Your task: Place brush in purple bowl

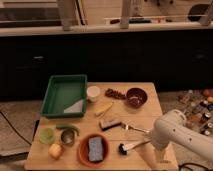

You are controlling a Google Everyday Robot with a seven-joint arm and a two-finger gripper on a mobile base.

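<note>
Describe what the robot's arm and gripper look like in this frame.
The arm is off-white, built of thick, rounded, smooth-shelled segments; no cables or markings are visible. The gripper, at the table's front right corner, is a similarly pale, narrower piece.

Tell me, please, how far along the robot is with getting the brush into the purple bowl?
Nothing is finished: the small black-headed, whitish-handled dish brush is at the wooden table's front edge, far from the glossy maroon-purple round bowl, which holds no brush. In hand: the end effector is at the handle's tip. Left: lift, carry, drop in the bowl.
</note>
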